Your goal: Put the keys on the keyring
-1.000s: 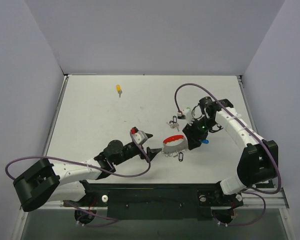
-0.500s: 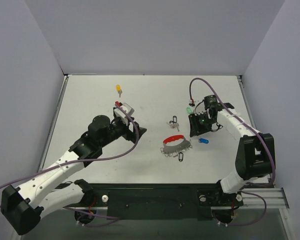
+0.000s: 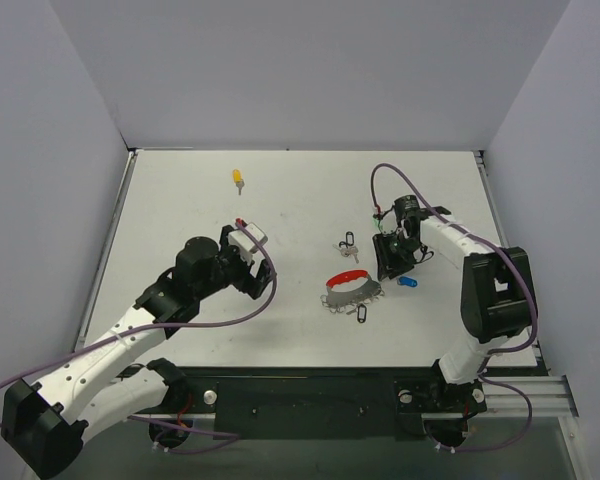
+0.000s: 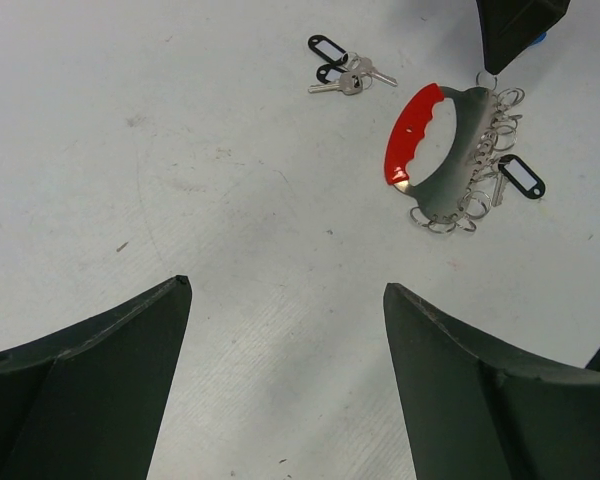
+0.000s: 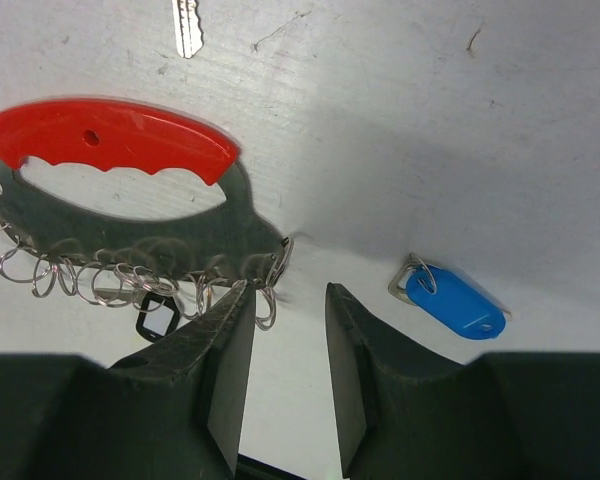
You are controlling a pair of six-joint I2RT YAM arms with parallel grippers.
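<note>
The keyring point(image 3: 352, 286), a grey metal loop with a red arc and several small rings, lies flat on the table; it also shows in the left wrist view point(image 4: 450, 150) and the right wrist view point(image 5: 180, 230). A black-headed key point(image 4: 520, 175) hangs on it. The blue key point(image 3: 408, 283) lies loose just right of it, also in the right wrist view point(image 5: 455, 300). My right gripper point(image 3: 390, 265) point(image 5: 285, 290) is open with a narrow gap and empty, its left finger point(image 5: 215, 330) at the keyring's right-end rings. My left gripper point(image 3: 263, 278) point(image 4: 285, 290) is open and empty, well left of the keyring.
Two black-headed keys point(image 3: 347, 245) point(image 4: 335, 72) lie just behind the keyring. A yellow key point(image 3: 238, 178) lies at the far left back. Grey walls close the table's sides and back.
My left arm has pulled back from the keyring's left end, up and to the left. My right gripper has stayed by the keyring's right end, coming down and turning. The keyring and blue key lie as before.
</note>
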